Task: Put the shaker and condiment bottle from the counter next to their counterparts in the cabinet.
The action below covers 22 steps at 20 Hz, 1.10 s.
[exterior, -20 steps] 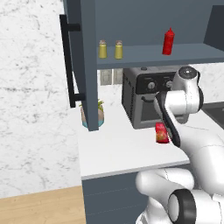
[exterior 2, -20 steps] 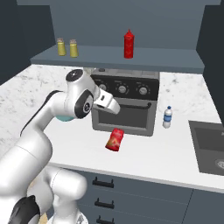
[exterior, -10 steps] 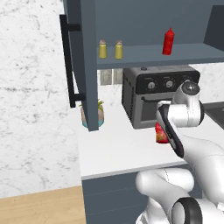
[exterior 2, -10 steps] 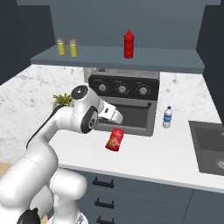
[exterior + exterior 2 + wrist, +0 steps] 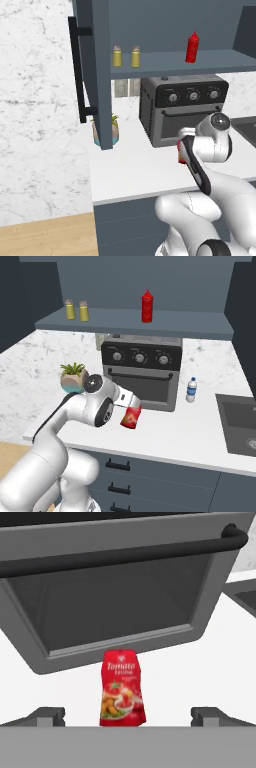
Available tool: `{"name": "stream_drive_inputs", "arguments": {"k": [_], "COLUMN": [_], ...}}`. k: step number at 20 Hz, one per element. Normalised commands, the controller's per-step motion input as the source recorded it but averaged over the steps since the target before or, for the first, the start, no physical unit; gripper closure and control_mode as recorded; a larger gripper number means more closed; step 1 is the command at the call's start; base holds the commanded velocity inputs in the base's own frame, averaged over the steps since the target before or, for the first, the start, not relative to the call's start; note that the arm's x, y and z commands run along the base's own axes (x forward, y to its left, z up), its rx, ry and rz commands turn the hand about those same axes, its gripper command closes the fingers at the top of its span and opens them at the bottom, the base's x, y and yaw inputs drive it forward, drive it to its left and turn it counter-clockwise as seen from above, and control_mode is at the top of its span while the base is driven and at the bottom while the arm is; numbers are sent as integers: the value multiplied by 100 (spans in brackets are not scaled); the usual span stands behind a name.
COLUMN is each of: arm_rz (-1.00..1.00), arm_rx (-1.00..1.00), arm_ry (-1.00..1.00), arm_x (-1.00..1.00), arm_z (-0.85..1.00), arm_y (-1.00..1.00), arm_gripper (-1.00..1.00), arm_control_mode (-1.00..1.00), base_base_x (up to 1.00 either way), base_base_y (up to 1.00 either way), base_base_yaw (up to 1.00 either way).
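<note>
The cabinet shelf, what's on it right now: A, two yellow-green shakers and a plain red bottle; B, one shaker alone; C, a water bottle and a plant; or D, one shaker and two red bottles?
A: two shakers stand side by side on the cabinet shelf, with the red bottle apart.

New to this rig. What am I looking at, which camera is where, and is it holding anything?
It's a rendered kitchen with a white robot arm on a driving base. Two pictures come from cameras on the base, behind the arm to its left and right. The third looks along the gripper, whose jaws stand open and hold nothing. Between the fingertips stands the red condiment bottle on the white counter, in front of the toaster oven. A plant and water bottle also sit there. On the cabinet shelf above: two shakers and a plain red bottle.
</note>
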Motion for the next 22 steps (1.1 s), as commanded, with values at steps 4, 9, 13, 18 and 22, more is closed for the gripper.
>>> {"name": "stream_drive_inputs", "arguments": {"k": [4,9,13,18,22], "arm_rz": [0,0,0,0,0], "arm_rx": [0,4,9,12,4], "arm_ry": [0,3,13,19,8], "arm_x": [0,14,30,30,15], "arm_z": [-9,-23,-16,-1,0], "arm_y": [-5,0,0,0,-2], "arm_gripper": [-100,-100,-100,-100,-100], "arm_control_mode": [-100,-100,-100,-100,-100], "base_base_x": [0,0,0,0,0], "base_base_y": [0,0,0,0,0], "base_base_yaw": [0,0,0,0,0]}}
